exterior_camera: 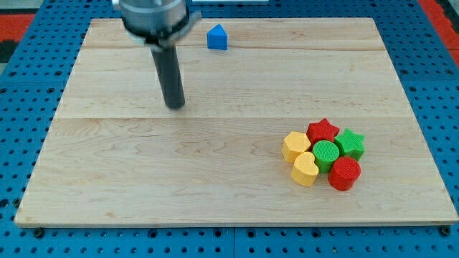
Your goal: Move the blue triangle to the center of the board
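My tip (175, 106) rests on the bench (143, 179), well apart from the blue triangle (216, 37) at its one o'clock. No pincer shows, so its state cannot be told.

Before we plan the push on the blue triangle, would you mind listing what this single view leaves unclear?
- Arm above the rod: cut off by the view's top edge and blurred.
- my tip: whether it touches the board cannot be told from this angle; it stands apart from the blue triangle, below and to the view's left.
- Green cylinder: its sides are hidden by the red star, green star, red cylinder and two yellow blocks.
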